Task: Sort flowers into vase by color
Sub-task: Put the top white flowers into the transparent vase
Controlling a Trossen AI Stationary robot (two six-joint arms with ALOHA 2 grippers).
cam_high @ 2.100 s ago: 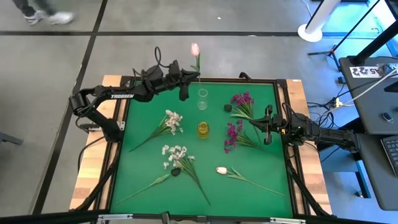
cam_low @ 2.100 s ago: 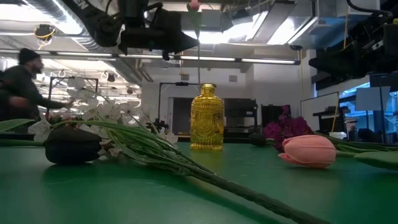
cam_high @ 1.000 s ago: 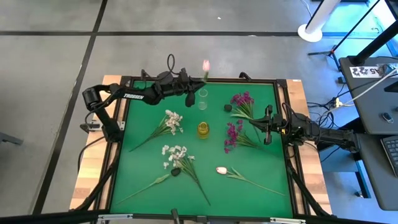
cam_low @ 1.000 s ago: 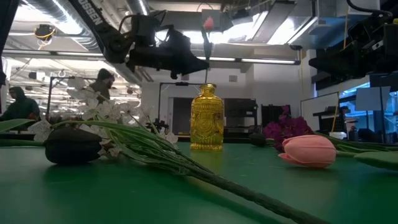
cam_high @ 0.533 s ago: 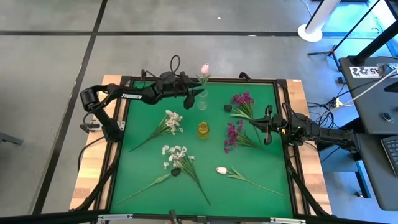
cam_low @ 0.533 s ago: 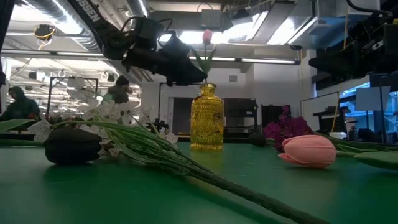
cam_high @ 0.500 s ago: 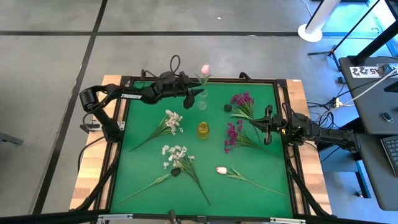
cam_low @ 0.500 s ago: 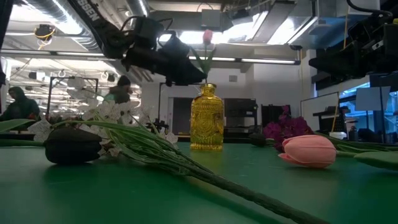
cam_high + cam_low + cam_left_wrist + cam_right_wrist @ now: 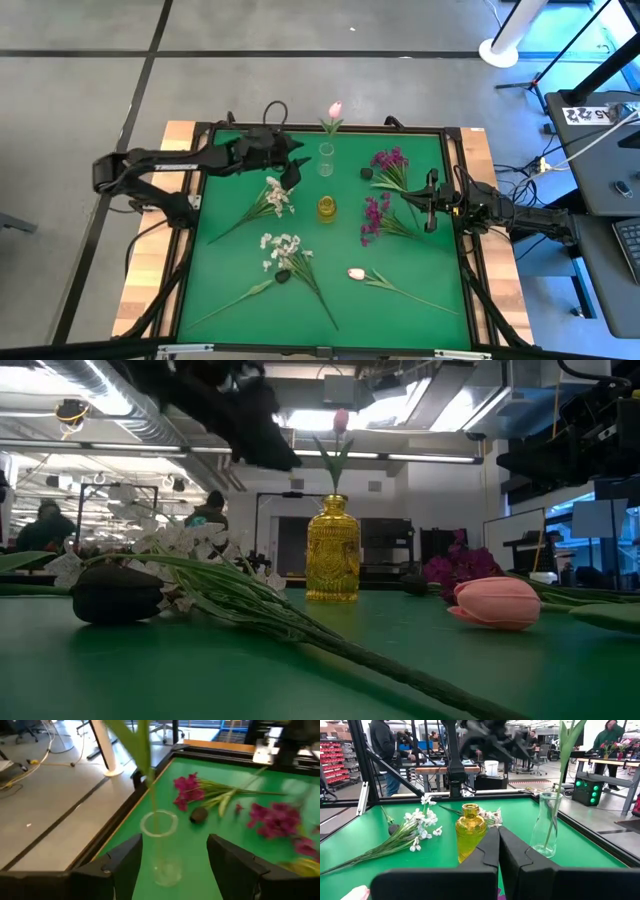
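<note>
From my remote seat I read the table front edge first. Nearest me lies a pink tulip flat on the green mat, its stem running off toward the right side, and just left of it a white blossom spray. A second white spray lies farther back, close under my left gripper. I judge all of these light and floppy, with soft heads that would crush (plastic stems, I'd guess, and a bit slick), so I'd pinch each one on the bare stem below the head.

Mid-table stands the yellow glass vase, empty. To its right, two magenta clusters lie near my right gripper, which is parked with its fingers pressed together on nothing.

Farthest back, the clear glass vase already holds one pink tulip stem, upright and leaning slightly. In the left wrist view my fingers stand apart with nothing between them; the vase sits ahead of them, clear of both, so that flower is let go.
</note>
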